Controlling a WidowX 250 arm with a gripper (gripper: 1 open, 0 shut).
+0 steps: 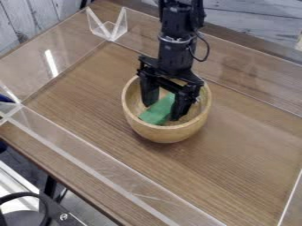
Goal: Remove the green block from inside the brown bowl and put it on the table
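The brown bowl [141,125] sits near the middle of the table [83,97]. Inside it lies the green block [157,113], partly hidden by the gripper's fingers. My black gripper [165,108] points down into the bowl with its jaws open, one finger on each side of the block. Whether the fingertips touch the block cannot be told from this view.
Clear acrylic walls [71,150] run along the table's edges, with a corner piece [109,25] at the back left. The arm [179,26] rises from the bowl toward the back of the view. Bare wood surrounds the bowl on all sides.
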